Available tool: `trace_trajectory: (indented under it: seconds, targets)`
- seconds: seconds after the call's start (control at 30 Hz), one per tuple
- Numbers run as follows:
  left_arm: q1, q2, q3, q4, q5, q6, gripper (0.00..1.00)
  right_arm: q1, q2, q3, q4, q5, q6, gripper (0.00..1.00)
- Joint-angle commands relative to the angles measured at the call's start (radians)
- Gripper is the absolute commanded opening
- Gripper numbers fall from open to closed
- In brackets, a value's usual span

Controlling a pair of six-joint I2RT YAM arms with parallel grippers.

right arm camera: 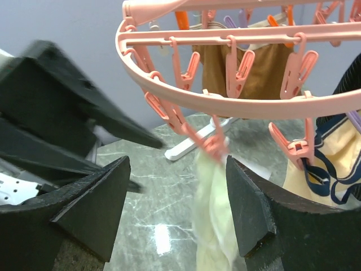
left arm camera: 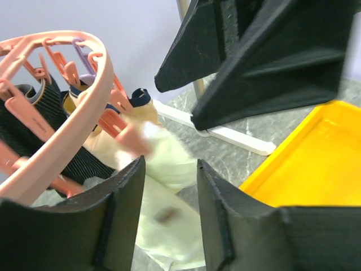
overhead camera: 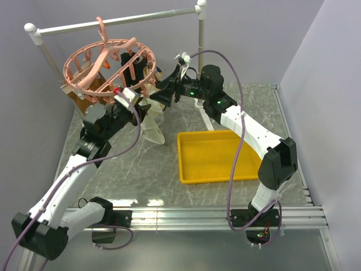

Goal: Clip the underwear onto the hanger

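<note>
Cream underwear [overhead camera: 153,127] is hanging from one pink clip [right arm camera: 211,144] on the hanger [overhead camera: 107,62], so the job is looking almost done, and the left fingers [left arm camera: 121,197] and right fingers [right arm camera: 96,197] are both sitting open beside it, holding nothing, maybe needing only to back away.

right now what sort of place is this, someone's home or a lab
Probably a robot lab bench staged for laundry: a left arm and right arm mounted on a marble-patterned table boxed in by plain walls, with a pink clip hanger on a metal rail.
</note>
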Motion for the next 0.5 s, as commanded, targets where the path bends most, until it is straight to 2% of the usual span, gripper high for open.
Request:
trace_trajectory:
  seconds: [0.0, 0.13, 0.27, 0.47]
  targets:
    - [-0.001, -0.1, -0.019, -0.045, -0.024, -0.063, 0.49, -0.01, -0.041, 0.006, 0.003, 0.023, -0.011, 0.75]
    - [-0.001, -0.181, -0.054, -0.128, -0.053, -0.105, 0.56, -0.018, -0.023, 0.018, -0.009, 0.039, -0.011, 0.75]
    - [-0.001, -0.264, -0.102, -0.174, -0.064, -0.123, 0.58, -0.021, -0.006, 0.033, -0.02, 0.04, -0.013, 0.75]
    - [0.002, -0.326, -0.139, -0.255, -0.182, -0.307, 0.57, -0.023, -0.012, 0.029, -0.048, 0.062, -0.041, 0.73]
